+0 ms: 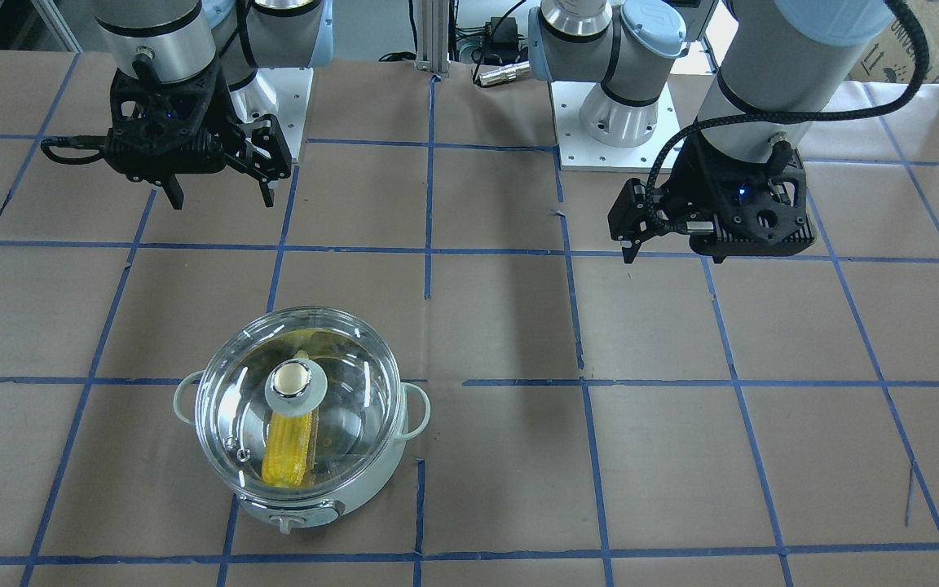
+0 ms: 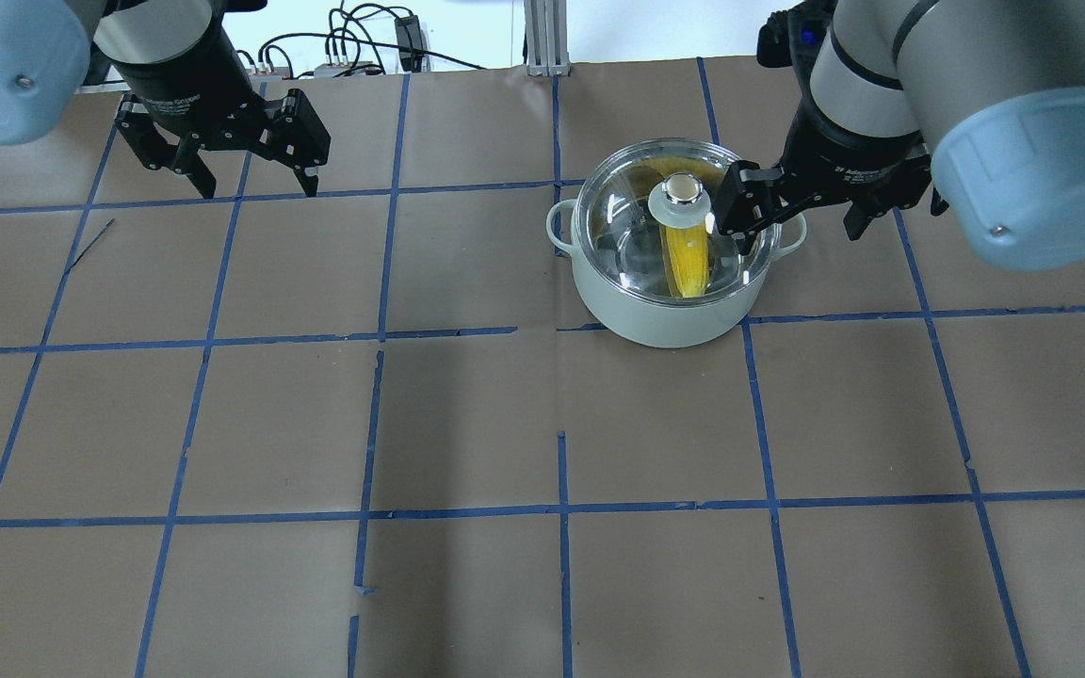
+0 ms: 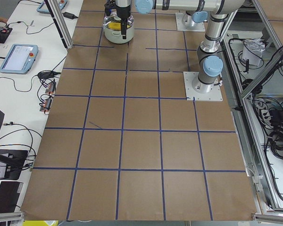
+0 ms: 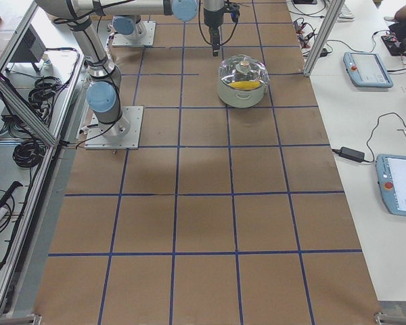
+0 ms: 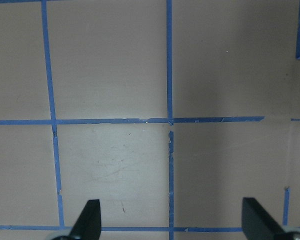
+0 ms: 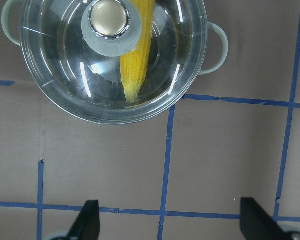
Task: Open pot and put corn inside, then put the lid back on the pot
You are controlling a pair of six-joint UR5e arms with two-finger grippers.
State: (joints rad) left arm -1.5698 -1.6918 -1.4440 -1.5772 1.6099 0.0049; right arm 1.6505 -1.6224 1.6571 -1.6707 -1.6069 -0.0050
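The pale mint pot [image 1: 368, 483] stands on the table with the clear glass lid [image 1: 347, 383] on it. The yellow corn [image 1: 290, 448] lies inside under the glass. In the overhead view the pot [image 2: 665, 315], lid [image 2: 618, 221] and corn [image 2: 688, 266] sit right of centre. My right gripper [image 2: 789, 229] is open and empty, raised beside the pot; its wrist view shows the lid [image 6: 65, 75] and corn [image 6: 135, 60] ahead of the fingers. My left gripper [image 2: 260, 186] is open and empty over bare table, far from the pot.
The table [image 2: 467, 424] is covered in brown paper with a grid of blue tape. The two arm bases [image 1: 624, 122] stand at the robot side. Tablets and cables [image 4: 369, 68] lie on benches beyond the table's edge.
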